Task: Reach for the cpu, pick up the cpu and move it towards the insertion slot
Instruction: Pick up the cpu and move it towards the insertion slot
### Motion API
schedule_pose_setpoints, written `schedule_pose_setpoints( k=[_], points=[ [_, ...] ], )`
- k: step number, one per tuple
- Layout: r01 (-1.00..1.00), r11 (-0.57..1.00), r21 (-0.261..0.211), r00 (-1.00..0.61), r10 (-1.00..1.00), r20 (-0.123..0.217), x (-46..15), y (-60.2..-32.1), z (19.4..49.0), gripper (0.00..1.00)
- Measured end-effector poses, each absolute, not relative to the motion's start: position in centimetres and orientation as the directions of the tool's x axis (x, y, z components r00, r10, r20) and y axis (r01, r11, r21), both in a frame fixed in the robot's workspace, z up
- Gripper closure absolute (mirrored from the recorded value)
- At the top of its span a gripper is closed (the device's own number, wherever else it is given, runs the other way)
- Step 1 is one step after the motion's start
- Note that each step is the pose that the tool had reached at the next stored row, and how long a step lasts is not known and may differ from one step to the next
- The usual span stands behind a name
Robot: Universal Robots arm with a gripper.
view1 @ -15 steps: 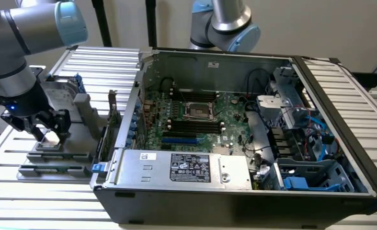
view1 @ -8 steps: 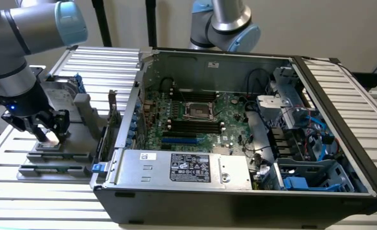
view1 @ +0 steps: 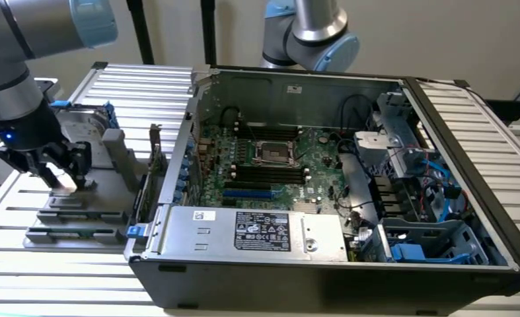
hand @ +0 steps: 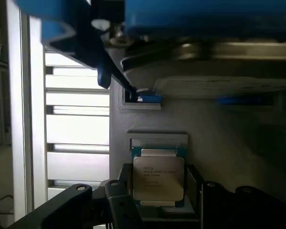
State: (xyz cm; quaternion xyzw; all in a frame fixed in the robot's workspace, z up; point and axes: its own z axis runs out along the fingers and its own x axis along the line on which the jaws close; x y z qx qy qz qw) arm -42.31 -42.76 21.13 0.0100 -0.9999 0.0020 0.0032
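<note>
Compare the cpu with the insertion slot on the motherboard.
The cpu is held between the gripper's fingers, just over the grey fixture outside the case; the insertion slot sits on the motherboard inside it. The cpu has a solid silvery printed top; the insertion slot is a shiny frame around a dark centre. Both are square and lie flat.

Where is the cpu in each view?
Exterior view: the cpu is at the exterior view's left, between the gripper's fingers, just over the grey fixture.
Wrist view: the cpu is between the gripper's fingers, close before the camera.
Shared landmark: the hard drive with blue brackets.
</note>
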Motion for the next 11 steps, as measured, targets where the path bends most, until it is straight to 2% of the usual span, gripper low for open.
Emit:
schedule_pose_setpoints(
  k=[11],
  points=[
    [-0.020, 1.000, -0.004, -1.000, -0.020, 0.011, -41.5, -42.8, 26.2, 0.45]
  ],
)
